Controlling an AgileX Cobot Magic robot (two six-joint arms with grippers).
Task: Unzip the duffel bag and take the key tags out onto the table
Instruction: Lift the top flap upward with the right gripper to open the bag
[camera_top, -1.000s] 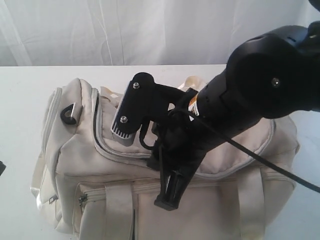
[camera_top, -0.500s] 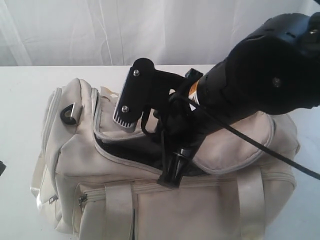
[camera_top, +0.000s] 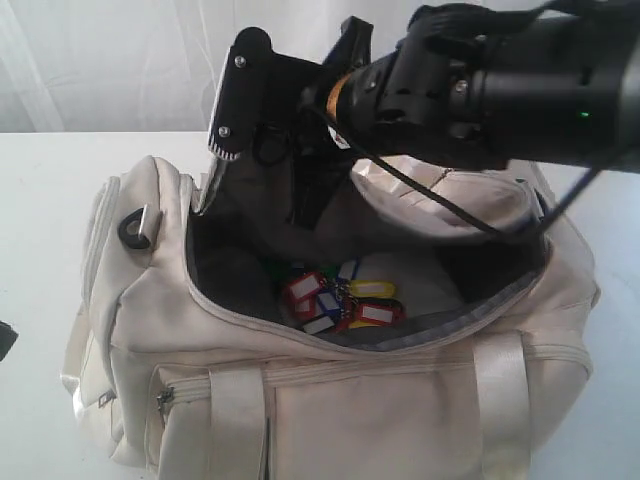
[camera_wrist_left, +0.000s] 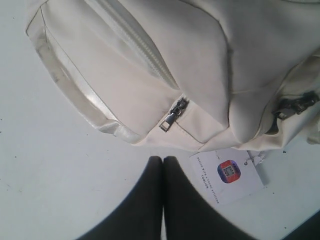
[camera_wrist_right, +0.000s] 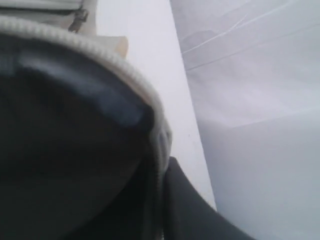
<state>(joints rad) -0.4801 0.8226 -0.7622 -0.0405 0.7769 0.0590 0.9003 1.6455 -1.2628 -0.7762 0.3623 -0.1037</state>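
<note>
**Holding the flap up, tags showing inside the bag**

Starting at the left, the left gripper (camera_wrist_left: 162, 162) hangs over the bare worktop (camera_top: 50, 200) just beside one end of the bag (camera_top: 400, 410). Its two black fingers are pressed flat together with nothing between them. A white paper hang tag (camera_wrist_left: 227, 175) lies on the worktop near those fingers, at the foot of the bag. A metal zip pull (camera_wrist_left: 172, 114) on the end pocket sits closed above it.

In the exterior view the bag stands on the worktop, with a black strap ring (camera_top: 135, 228) at its left shoulder. The curved top zipper is undone and the mouth gapes wide, showing the grey lining.

In the middle of the opening the tags (camera_top: 338, 300) lie in a bunch on the bottom of the bag, close to the front wall. Red, blue and yellow ones with white label windows can be made out. They are inside the bag, not on the worktop, and neither gripper touches them.

To the right, the right arm reaches in from the upper right across the top of the bag. The right gripper (camera_wrist_right: 161, 190) is closed tight on the zippered edge of the flap (camera_top: 440, 200) and holds it up off the opening. The cream zipper tape runs between its dark fingers in the right wrist view. A white curtain (camera_top: 100, 60) hangs behind the worktop.
</note>
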